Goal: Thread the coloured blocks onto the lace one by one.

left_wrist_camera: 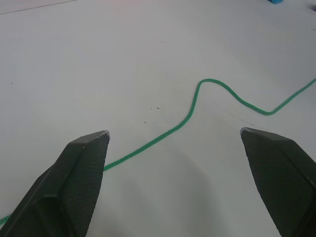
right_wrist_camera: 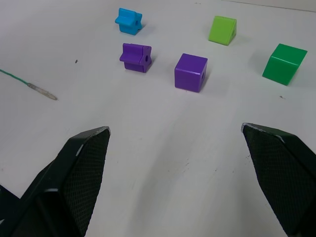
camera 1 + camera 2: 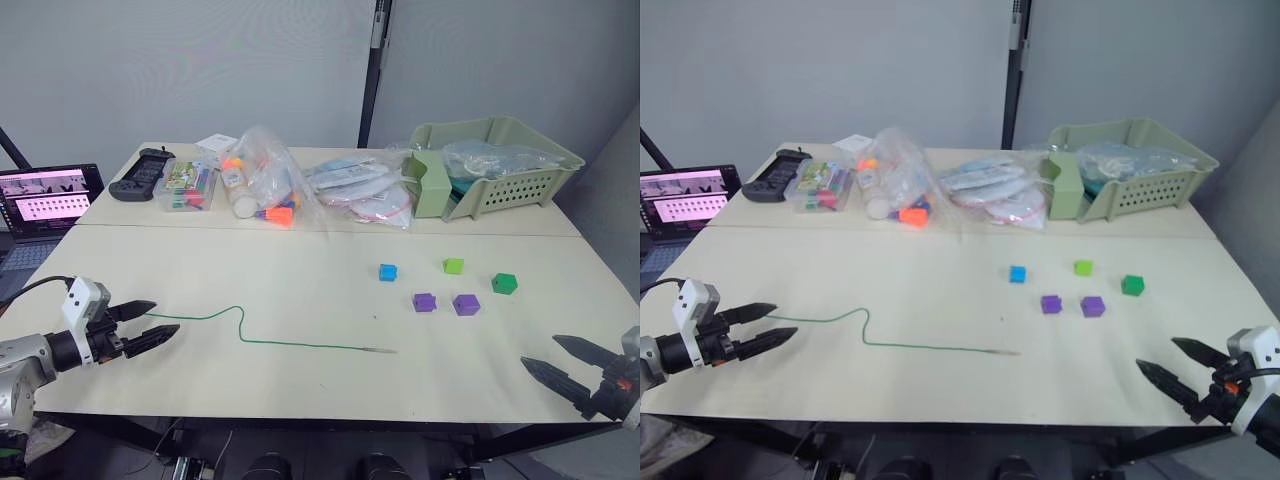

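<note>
Head views take in the whole pale surface [image 3: 300, 300]: green lace [image 3: 262, 338] lying loose toward the left gripper [image 3: 152, 322], five coloured blocks [image 3: 446, 288] ahead of the right gripper [image 3: 552, 358]. Left wrist view shows the cord passing between spread fingers [image 1: 81, 173]. Right wrist view shows holes in the purple blocks, the lace's pale tip [image 2: 43, 92], fingers [image 2: 79, 173] likewise apart.

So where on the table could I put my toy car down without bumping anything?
The near edge between the lace's tip and the right gripper is bare, as is the stretch behind the lace. The back is crowded with bags and a green basket.
</note>
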Controlling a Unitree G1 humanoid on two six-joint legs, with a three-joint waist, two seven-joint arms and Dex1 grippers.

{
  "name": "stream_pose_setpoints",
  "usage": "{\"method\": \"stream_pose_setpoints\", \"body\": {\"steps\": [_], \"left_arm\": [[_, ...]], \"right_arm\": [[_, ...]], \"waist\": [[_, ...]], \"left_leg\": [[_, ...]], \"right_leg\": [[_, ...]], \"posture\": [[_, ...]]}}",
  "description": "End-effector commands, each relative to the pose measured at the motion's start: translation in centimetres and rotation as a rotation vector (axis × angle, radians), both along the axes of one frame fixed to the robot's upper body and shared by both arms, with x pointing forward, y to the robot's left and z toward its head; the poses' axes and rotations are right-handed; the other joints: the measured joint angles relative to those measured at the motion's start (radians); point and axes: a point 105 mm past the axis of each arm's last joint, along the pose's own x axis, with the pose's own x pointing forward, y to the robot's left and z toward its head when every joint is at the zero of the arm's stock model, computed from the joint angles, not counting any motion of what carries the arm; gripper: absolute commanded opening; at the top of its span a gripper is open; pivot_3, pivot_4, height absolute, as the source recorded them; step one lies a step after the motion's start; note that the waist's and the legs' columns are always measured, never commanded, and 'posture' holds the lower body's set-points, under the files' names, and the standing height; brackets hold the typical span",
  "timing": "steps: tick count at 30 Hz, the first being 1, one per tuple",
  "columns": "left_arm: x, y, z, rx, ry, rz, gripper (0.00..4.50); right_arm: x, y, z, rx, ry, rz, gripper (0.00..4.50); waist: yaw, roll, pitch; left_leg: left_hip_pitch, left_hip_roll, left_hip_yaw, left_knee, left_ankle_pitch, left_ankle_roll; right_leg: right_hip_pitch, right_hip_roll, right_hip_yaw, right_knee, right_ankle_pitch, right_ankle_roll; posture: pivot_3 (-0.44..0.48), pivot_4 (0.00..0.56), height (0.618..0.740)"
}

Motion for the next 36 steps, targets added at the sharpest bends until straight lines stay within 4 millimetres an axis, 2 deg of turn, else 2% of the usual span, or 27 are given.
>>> {"method": "stream_pose_setpoints", "body": {"steps": [1,3,7,8,12,14,17,22,27,36], "left_arm": [[0.5,0.1,2.2,0.029,-0.079,-0.001,4.48],[0.9,-1.1,2.7,0.012,-0.095,-0.038,4.48],[1.1,-6.2,4.0,-0.044,-0.117,-0.220,4.48],[1.0,-6.9,4.0,-0.048,-0.115,-0.247,4.48],[0.6,-13.2,4.2,-0.060,-0.106,-0.501,4.48],[0.8,-15.1,4.2,-0.055,-0.108,-0.566,4.48],[0.3,-20.2,3.0,0.040,-0.112,-0.763,4.48],[1.1,-25.6,0.7,0.187,-0.106,-0.848,4.48],[1.8,-28.6,-0.1,0.232,-0.112,-0.883,4.48],[2.5,-30.6,-3.3,0.323,-0.089,-0.914,4.48]], "right_arm": [[0.0,0.1,1.0,0.006,-0.058,-0.001,4.50],[0.2,0.7,1.1,0.030,-0.075,0.021,4.50],[0.6,2.7,1.6,0.056,-0.083,0.133,4.50],[0.7,3.0,1.7,0.060,-0.081,0.151,4.50],[0.4,6.2,2.3,0.080,-0.041,0.343,4.50],[0.2,7.4,2.4,0.082,-0.017,0.412,4.50],[-0.4,9.4,2.3,0.038,0.025,0.551,4.50],[-0.7,10.4,1.9,-0.027,0.041,0.627,4.50],[-0.5,11.0,1.9,-0.042,0.027,0.631,4.50],[-1.1,11.2,1.3,-0.025,0.026,0.590,4.50]], "waist": [[0.000,0.000,0.000],[0.001,0.000,0.000],[0.003,0.000,0.000],[0.002,0.000,0.000],[0.000,0.000,0.000],[0.002,0.000,0.000],[0.003,0.000,0.000],[0.007,-0.001,0.000],[0.005,-0.001,0.001],[0.006,-0.001,0.001]], "left_leg": [[0.000,0.000,0.000,0.000,0.000,0.000],[0.000,0.000,-0.001,0.000,0.000,0.000],[0.000,-0.001,-0.001,0.000,0.000,0.000],[0.000,-0.001,-0.001,0.000,0.000,0.000],[0.000,-0.001,-0.001,0.000,0.000,0.000],[-0.001,-0.001,-0.001,0.000,0.000,0.000],[-0.001,-0.002,-0.001,0.001,0.000,0.000],[-0.002,-0.003,0.004,0.001,0.000,0.000],[-0.002,-0.003,0.004,0.001,0.000,0.001],[-0.002,-0.003,0.003,0.001,0.000,0.001]], "right_leg": [[0.000,0.000,0.000,0.000,0.000,0.000],[0.000,0.000,0.000,0.000,0.000,0.000],[0.001,-0.001,-0.001,0.000,0.000,0.000],[0.001,-0.001,-0.001,-0.001,0.000,0.000],[0.001,0.000,-0.001,0.000,0.000,0.000],[0.002,0.000,-0.001,0.000,0.000,0.001],[0.002,0.001,-0.001,-0.001,0.000,0.001],[0.002,0.002,0.000,-0.002,-0.001,0.002],[0.002,0.003,0.000,-0.002,-0.001,0.002],[0.002,0.003,0.000,-0.002,-0.001,0.002]], "posture": [[0.000,0.150,0.740],[0.000,0.150,0.740],[0.000,0.150,0.740],[0.000,0.150,0.740],[0.000,0.150,0.740],[0.000,0.150,0.740],[0.000,0.150,0.740],[0.000,0.150,0.740],[0.000,0.150,0.740],[0.000,0.150,0.740]]}}
